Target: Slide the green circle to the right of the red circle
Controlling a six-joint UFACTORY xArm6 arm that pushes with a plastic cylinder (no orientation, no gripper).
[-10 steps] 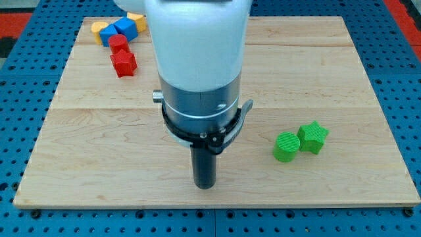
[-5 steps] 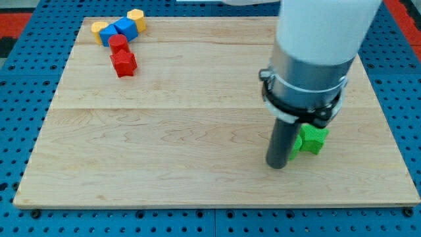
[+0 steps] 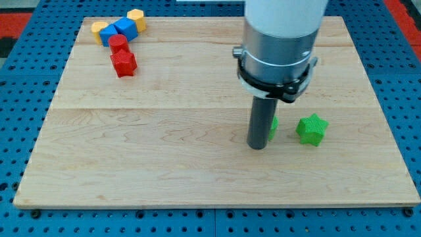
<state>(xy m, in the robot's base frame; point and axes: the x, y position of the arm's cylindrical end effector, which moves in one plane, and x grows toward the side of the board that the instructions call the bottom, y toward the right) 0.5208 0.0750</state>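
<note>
My tip [image 3: 258,146] rests on the board at the lower middle right. The green circle [image 3: 273,128] is mostly hidden behind the rod; only a sliver shows at the rod's right side, touching or nearly touching it. The red circle [image 3: 118,44] sits at the view's upper left, far from the tip, just above a red star-like block [image 3: 123,63]. A green star [image 3: 311,129] lies apart to the right of the green circle.
Two blue blocks [image 3: 123,29] and two yellow blocks [image 3: 100,29] [image 3: 135,17] cluster above the red circle at the board's top left. The wooden board's edge [image 3: 210,205] runs along the bottom, over a blue pegboard table.
The rod swept right across the board to the green blocks, then came back left and up a little. The green circle has moved left, away from the green star.
</note>
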